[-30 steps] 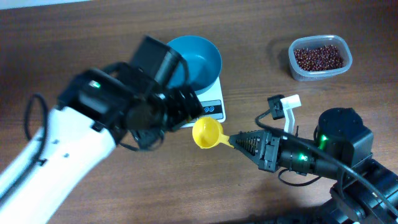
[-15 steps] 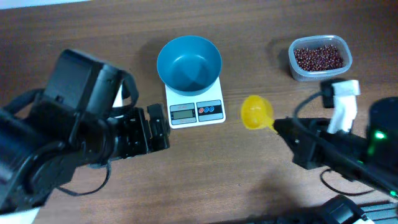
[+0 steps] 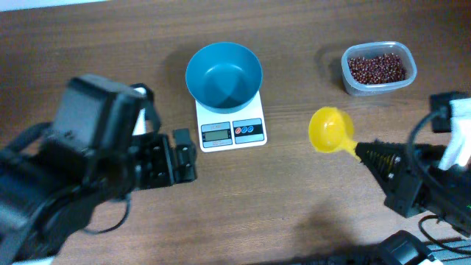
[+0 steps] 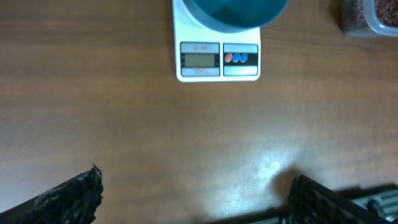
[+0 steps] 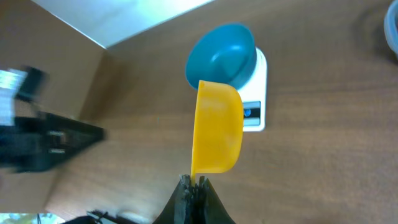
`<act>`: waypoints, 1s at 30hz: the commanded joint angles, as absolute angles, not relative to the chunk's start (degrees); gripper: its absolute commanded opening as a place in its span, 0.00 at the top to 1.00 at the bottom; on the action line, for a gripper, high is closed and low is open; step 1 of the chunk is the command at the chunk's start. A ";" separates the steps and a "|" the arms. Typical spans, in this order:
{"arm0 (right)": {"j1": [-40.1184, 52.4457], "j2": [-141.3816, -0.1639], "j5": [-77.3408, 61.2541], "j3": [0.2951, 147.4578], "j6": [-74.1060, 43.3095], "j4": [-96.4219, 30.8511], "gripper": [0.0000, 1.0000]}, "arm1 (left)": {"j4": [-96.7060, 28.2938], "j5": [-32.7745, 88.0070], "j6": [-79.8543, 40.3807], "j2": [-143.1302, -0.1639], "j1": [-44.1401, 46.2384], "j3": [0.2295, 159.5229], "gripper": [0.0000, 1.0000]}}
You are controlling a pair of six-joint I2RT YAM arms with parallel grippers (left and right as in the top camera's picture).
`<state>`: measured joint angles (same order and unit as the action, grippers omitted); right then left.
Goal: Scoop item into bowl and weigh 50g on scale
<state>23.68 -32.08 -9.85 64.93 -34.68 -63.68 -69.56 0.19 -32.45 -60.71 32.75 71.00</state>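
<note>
Brown wood-grain bench [image 3: 294, 221], lit evenly. The left end effector [image 3: 185, 154] stands with jaws spread wide, gripping nothing. Ahead of it, near, sits the small white square digital scale [image 3: 232, 132], carrying the round teal-blue plastic bowl [image 3: 224, 73]. The right end effector [image 3: 368, 153] is clamped tight on the handle of a small yellow plastic scoop [image 3: 331, 130], whose cup projects ahead of its fingertips. The dark red-brown beans [image 3: 377, 68] lie in a clear plastic tub [image 3: 379, 87], off to that end effector's side, apart from the scoop.
</note>
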 commanded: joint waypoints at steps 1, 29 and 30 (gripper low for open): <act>23.88 -31.59 -5.41 66.32 -33.23 -61.49 0.96 | -60.10 0.86 -31.40 -64.40 32.62 64.34 0.01; 23.88 -31.73 25.08 66.32 -23.79 -49.08 0.96 | -30.44 -15.88 -22.70 -95.96 48.64 61.08 1.00; 23.88 -31.94 26.59 66.32 -23.79 -49.01 0.96 | -30.39 -15.90 -23.14 -96.86 48.64 61.08 1.00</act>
